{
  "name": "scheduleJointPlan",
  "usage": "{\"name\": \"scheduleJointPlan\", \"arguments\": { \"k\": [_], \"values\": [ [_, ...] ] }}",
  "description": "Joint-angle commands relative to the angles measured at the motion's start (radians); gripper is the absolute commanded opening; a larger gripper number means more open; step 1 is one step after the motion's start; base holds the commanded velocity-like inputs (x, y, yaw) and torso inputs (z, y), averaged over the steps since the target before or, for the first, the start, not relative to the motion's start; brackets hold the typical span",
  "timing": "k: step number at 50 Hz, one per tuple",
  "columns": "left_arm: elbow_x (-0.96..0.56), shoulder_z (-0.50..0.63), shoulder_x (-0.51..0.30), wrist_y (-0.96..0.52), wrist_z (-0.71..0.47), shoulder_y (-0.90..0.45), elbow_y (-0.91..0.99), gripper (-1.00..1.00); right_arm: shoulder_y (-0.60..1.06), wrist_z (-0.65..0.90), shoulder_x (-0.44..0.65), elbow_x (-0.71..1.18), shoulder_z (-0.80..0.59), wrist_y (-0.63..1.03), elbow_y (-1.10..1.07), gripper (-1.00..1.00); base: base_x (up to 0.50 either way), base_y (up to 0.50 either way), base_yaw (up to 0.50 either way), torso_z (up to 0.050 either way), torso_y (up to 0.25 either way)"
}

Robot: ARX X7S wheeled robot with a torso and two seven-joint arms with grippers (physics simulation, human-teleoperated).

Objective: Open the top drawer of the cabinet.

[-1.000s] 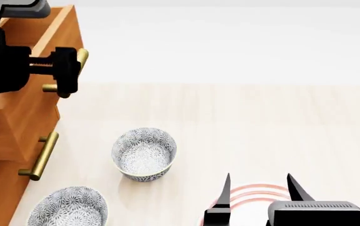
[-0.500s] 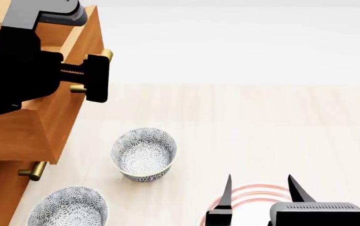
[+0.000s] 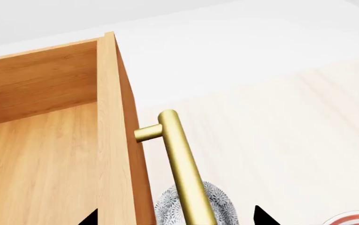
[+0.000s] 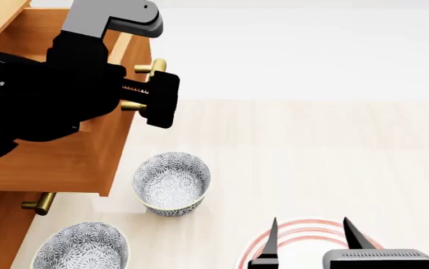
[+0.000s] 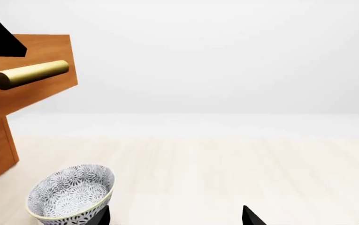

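- No brand, label or writing can be read on anything in view.
- The cabinet point(image 4: 5, 224) is orange-brown wood with a visible grain, flat-sided and square-edged; it stands at the 9 o'clock side of the head view.
- The top drawer point(image 4: 64, 162) is an open-topped wooden box with a plain flat front, standing well out from the cabinet and overhanging the pale wooden table point(image 4: 312, 145). Its inside shows bare in the left wrist view point(image 3: 35, 159).
- Its brass bar handle point(image 3: 180, 164) is a smooth round cylinder on short round posts, with a dull metallic shine.
- The left gripper point(image 4: 154, 98), matte black and blocky, is open, one finger inside the drawer and one outside, at about 10 o'clock in the head view.
- The right gripper point(image 4: 310, 238) sits at 5 o'clock, its two thin black pointed fingers spread apart, holding nothing, above a white plate point(image 4: 293, 241) with red rings.
- A lower brass handle point(image 4: 38, 203) pokes out beneath the drawer.
- Two round bowls with a fine grey-and-white flower pattern stand on the table: one bowl point(image 4: 171, 183) near the drawer's front corner, the other bowl point(image 4: 81, 246) at 7 o'clock.
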Motion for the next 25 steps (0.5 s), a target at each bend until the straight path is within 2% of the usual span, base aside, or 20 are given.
{"name": "scheduleJointPlan", "arguments": {
  "k": [1, 11, 18, 25],
  "values": [
    [-0.419, 0.131, 0.017, 0.077, -0.031, 0.056, -0.098, 1.00, -0.001, -0.005, -0.001, -0.008, -0.012, -0.005, 0.006, 1.00, 0.00, 0.00, 0.00, 0.000, 0.000],
    [-0.569, 0.198, 0.012, 0.105, -0.115, 0.052, -0.065, 1.00, -0.018, -0.010, 0.006, -0.010, -0.012, -0.019, 0.007, 1.00, 0.00, 0.00, 0.00, 0.000, 0.000],
    [-0.700, 0.161, 0.014, 0.103, -0.194, 0.046, -0.045, 1.00, -0.022, -0.004, 0.010, -0.012, -0.019, -0.012, -0.010, 1.00, 0.00, 0.00, 0.00, 0.000, 0.000],
    [-0.811, 0.185, 0.017, 0.135, -0.256, 0.036, -0.051, 1.00, -0.028, -0.006, 0.010, -0.015, -0.023, -0.020, -0.007, 1.00, 0.00, 0.00, 0.00, 0.000, 0.000]
  ]
}}
